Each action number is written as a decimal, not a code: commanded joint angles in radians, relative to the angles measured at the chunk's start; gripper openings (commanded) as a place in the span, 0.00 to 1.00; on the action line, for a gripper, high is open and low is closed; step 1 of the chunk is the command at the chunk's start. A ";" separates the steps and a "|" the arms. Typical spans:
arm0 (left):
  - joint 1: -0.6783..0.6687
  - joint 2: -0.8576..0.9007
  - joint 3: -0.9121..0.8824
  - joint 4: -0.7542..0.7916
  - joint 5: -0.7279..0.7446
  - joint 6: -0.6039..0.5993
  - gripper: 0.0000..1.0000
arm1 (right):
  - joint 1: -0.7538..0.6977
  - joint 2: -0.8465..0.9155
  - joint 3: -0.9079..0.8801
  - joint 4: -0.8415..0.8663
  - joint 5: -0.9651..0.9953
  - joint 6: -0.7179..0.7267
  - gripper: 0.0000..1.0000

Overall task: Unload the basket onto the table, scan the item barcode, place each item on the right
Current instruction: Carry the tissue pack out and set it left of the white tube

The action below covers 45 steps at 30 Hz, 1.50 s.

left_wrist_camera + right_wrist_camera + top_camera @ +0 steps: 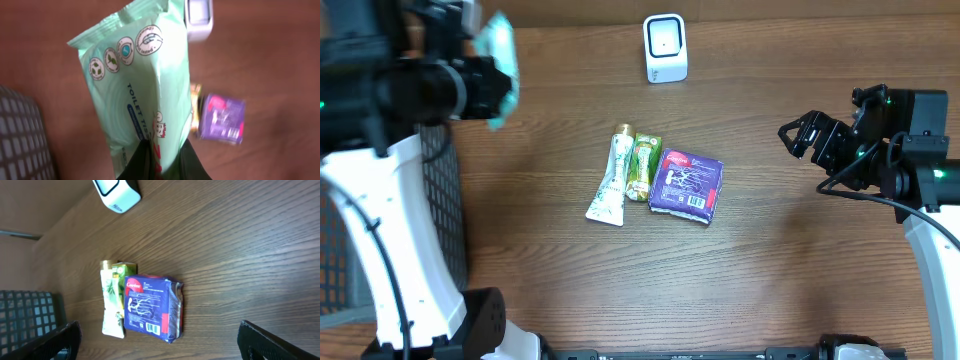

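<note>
Currently: item lifted, scan not yet made. Left gripper [480,88], upper left of the overhead frame, clamped on the mint-green wipes pack [501,62], which is held off the table right of the grey basket [445,205]. Scanner [665,48], white, top centre, well apart from the pack.

Next move, as I judge it: carry the pack right and release it onto the table.

Right gripper [802,135], right edge, jaws wide, empty.

Left wrist view alone shows the pack's printed face, no barcode on it. Right wrist and overhead views both show what looks like a barcode on the purple pack [150,307].
</note>
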 commanded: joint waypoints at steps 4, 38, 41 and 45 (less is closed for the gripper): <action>-0.101 0.014 -0.259 0.018 -0.207 -0.067 0.04 | -0.004 -0.004 0.010 0.002 0.039 0.000 1.00; -0.169 0.003 -1.059 0.652 -0.157 -0.113 0.60 | -0.004 -0.004 0.010 0.006 0.039 0.000 1.00; -0.167 -0.025 -0.949 0.528 -0.192 -0.154 0.57 | -0.004 -0.004 0.010 0.006 0.039 0.000 1.00; -0.166 -0.117 -0.869 0.398 -0.299 -0.249 0.57 | -0.004 -0.004 0.010 0.007 0.039 0.000 1.00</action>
